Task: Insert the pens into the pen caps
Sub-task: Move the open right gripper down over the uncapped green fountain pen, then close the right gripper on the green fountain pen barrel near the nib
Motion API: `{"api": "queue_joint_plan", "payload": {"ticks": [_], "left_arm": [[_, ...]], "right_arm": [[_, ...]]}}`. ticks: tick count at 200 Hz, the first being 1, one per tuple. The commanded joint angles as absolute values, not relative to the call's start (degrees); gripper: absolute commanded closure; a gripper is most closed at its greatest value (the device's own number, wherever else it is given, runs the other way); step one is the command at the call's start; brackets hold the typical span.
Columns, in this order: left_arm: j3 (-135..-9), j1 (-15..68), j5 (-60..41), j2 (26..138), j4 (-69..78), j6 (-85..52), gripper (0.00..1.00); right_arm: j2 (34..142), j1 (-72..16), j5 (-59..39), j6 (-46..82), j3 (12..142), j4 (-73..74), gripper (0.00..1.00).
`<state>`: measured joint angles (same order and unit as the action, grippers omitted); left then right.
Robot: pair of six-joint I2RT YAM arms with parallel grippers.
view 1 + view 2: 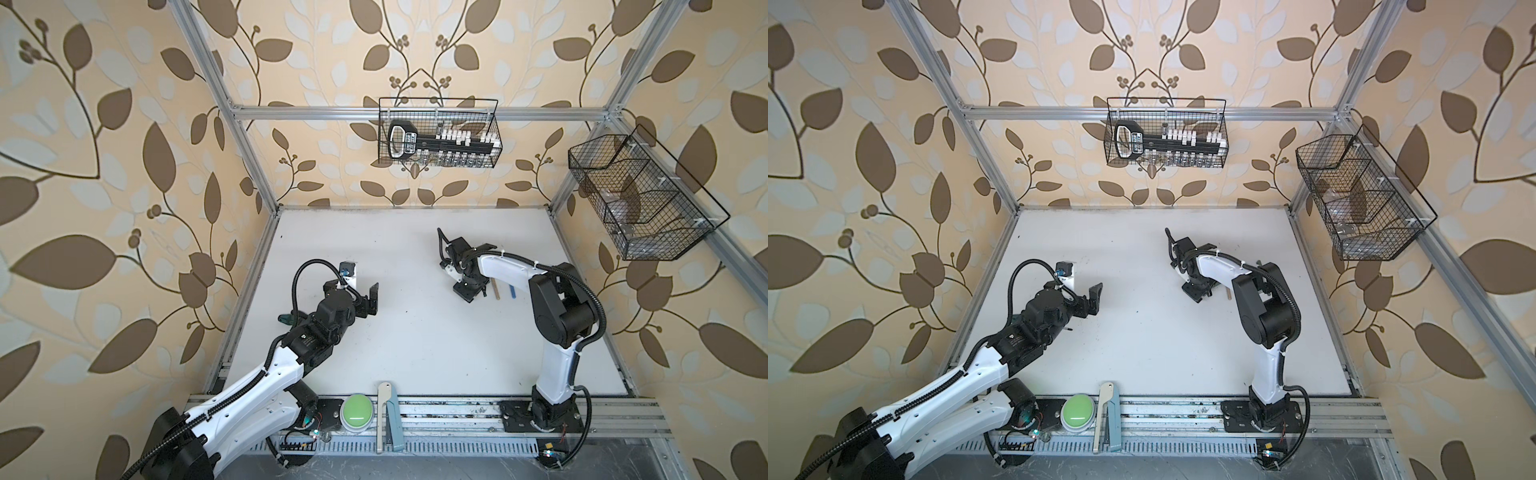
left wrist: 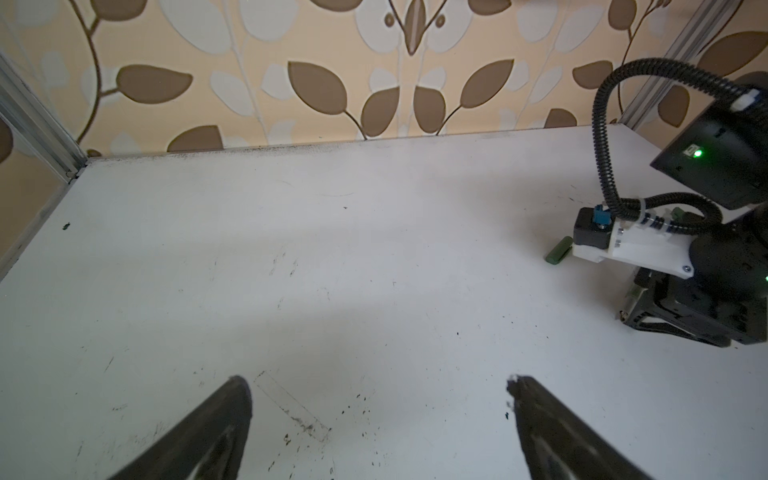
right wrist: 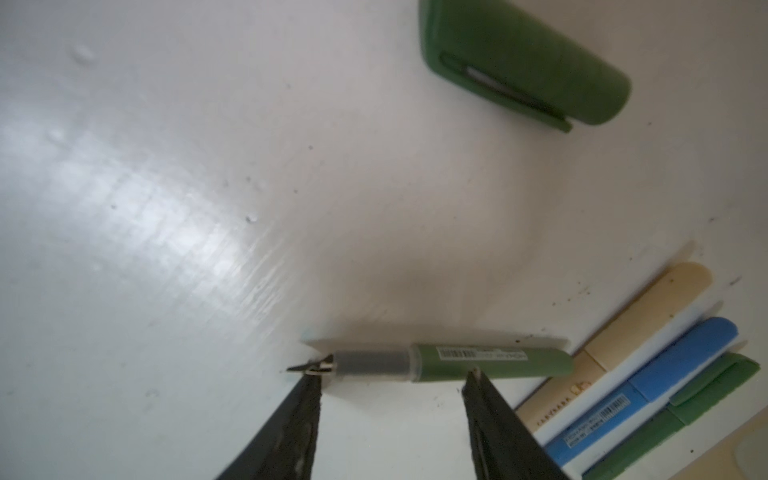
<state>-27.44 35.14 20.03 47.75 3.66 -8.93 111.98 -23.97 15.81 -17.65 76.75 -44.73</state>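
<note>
Locate the right gripper (image 3: 395, 374) at 3 o'clock of the table (image 1: 415, 353) centre, jaws partly apart, gripping nothing, tips at an uncapped green pen (image 3: 478, 361); loose green cap (image 3: 523, 62) near, three capped pens (image 3: 648, 395) at its 3 o'clock. Note the left gripper (image 1: 372, 297) at 9 o'clock, spread wide, empty. Check the wire basket (image 1: 469, 114) at 12 o'clock holding a black-and-white rack (image 1: 449, 143); three-compartment basket (image 1: 598, 158) at 2 o'clock, contents unclear.

light: soft, even | glare: table (image 3: 137, 224) sheen | blur: green cap (image 3: 523, 62) | edges: warped
</note>
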Motion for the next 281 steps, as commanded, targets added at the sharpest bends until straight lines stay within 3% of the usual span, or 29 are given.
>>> {"api": "queue_joint_plan", "payload": {"ticks": [1, 45, 98, 126, 207, 281], "left_arm": [[-29.4, 34.6, 21.6, 48.0, 4.6, -8.1, 0.01], [-29.5, 34.5, 21.6, 48.3, 4.5, -7.9, 0.01], [-29.8, 34.5, 21.4, 49.1, 4.2, -7.8, 0.01], [-29.9, 34.6, 21.3, 49.1, 4.2, -7.8, 0.01], [-30.2, 34.6, 20.9, 49.6, 3.9, -7.9, 0.01], [-30.3, 34.6, 20.4, 49.3, 3.9, -8.1, 0.01]], "right_arm": [[113.5, -23.4, 13.6, -19.6, 79.6, -44.1, 0.43], [115.7, -21.8, 11.0, -20.5, 82.9, -44.8, 0.45], [117.4, -18.2, 2.1, -17.8, 85.5, -47.3, 0.59], [117.7, -17.9, 2.6, -16.4, 84.8, -47.4, 0.63], [118.8, -19.5, 3.5, -6.7, 86.0, -47.3, 0.56], [118.0, -17.9, 3.1, 2.4, 84.4, -46.5, 0.62]]}}
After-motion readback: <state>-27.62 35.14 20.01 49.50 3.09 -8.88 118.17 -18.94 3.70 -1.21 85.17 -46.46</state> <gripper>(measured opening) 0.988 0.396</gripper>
